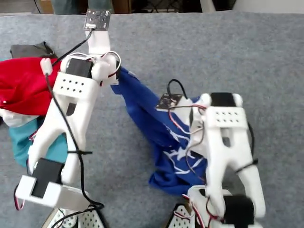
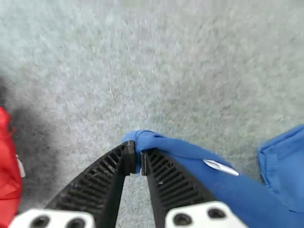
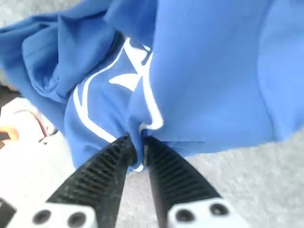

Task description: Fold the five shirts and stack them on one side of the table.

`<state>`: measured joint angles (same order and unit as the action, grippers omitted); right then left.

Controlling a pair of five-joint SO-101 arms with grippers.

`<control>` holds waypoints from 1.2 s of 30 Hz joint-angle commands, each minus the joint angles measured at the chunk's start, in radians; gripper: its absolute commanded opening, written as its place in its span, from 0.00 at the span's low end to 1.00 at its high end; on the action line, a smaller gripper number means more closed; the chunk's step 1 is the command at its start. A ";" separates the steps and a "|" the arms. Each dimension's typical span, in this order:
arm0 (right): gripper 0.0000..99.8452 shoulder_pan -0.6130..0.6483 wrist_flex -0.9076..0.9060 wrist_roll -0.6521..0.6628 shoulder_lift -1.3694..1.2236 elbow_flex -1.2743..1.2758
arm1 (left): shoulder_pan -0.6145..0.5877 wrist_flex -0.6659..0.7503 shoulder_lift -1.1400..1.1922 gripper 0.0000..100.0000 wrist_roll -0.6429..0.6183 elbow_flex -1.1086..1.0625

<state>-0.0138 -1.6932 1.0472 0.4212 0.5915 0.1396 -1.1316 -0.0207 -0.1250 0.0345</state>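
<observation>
Grey felt covers the desk (image 1: 237, 57), with a red shirt (image 1: 21, 88) heaped at one edge. Left jaws clamp a corner of the blue shirt (image 1: 142, 109); right jaws pinch its printed part.

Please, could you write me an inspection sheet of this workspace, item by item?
surface: grey felt table.
job's things: blue shirt unfolded, held by both arms; red shirt, teal shirt, white cloth and dark grey shirt heaped at one side, crumpled.
clutter: nothing seen.
grippers: left gripper shut on a blue shirt corner; right gripper shut on its printed part.
cables: black cable along the left arm; red and white wires on the right arm.
surroundings: dark objects beyond the far edge, unclear.
</observation>
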 commanded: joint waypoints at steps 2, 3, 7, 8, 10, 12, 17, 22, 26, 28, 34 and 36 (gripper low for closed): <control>0.16 -0.074 -0.057 0.040 0.110 -0.059 | -0.012 0.002 0.109 0.03 0.049 0.059; 0.19 -0.080 -0.058 0.041 0.117 -0.065 | -0.015 -0.002 0.149 0.03 0.060 0.059; 0.23 -0.091 -0.066 0.104 0.130 -0.084 | -0.074 0.000 0.281 0.03 0.066 0.068; 0.22 -0.104 -0.066 0.120 0.130 -0.087 | -0.093 0.005 0.298 0.03 0.100 0.068; 0.21 -0.166 -0.063 0.184 0.124 -0.117 | -0.116 0.006 0.308 0.03 0.259 0.064; 0.20 -0.241 -0.060 0.239 0.122 -0.177 | -0.128 -0.002 0.313 0.03 0.382 0.050; 0.20 -0.256 -0.018 0.161 0.021 -0.380 | -0.133 -0.002 0.305 0.03 0.486 -0.025; 0.20 -0.255 0.012 -0.038 -0.294 -0.648 | -0.133 0.008 0.305 0.03 0.540 -0.142; 0.20 -0.227 0.009 -0.166 -0.602 -0.909 | -0.140 0.146 0.305 0.03 0.534 -0.280; 0.20 -0.206 0.003 -0.190 -0.731 -1.038 | -0.147 0.235 0.305 0.03 0.534 -0.331; 0.20 -0.135 -0.054 -0.279 -1.010 -1.328 | -0.171 0.250 0.305 0.03 0.459 -0.318; 0.20 -0.129 -0.063 -0.338 -1.078 -1.379 | -0.171 0.250 0.305 0.03 0.457 -0.315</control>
<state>-0.1672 -1.7361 0.7772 -0.5930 -0.6667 -0.0061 -0.9045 0.2908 0.3521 -0.2923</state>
